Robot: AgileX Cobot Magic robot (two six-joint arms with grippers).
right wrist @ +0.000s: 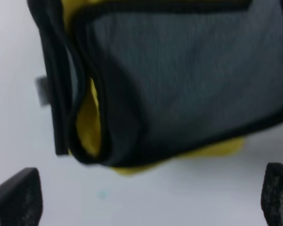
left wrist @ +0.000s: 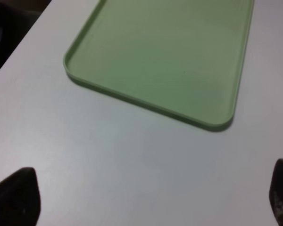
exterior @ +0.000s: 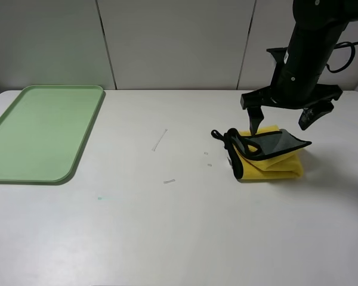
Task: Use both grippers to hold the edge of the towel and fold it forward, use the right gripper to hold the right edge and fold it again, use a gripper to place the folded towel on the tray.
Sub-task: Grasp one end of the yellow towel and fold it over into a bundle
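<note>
Pale green tray (exterior: 42, 131) lies flat on the white tabletop (exterior: 167, 232), nothing on it. Left gripper (left wrist: 148, 202) hangs over bare tabletop just beside the tray's rounded corner, fingers (left wrist: 14, 200) spread wide with nothing between them. Right of the tray are a few small pale marks (exterior: 160, 139) on the tabletop. Well to the right of the tray is the towel (exterior: 268, 158), folded into a loose bundle on the tabletop, with a grey flap on top and yellow layers under it. The edge of the towel (exterior: 235, 158) shows as black binding on the side facing the tray. Right gripper (exterior: 279, 127) hangs just over the towel, farthest from the tray, fingers (right wrist: 14, 197) wide apart and gripping nothing.
</note>
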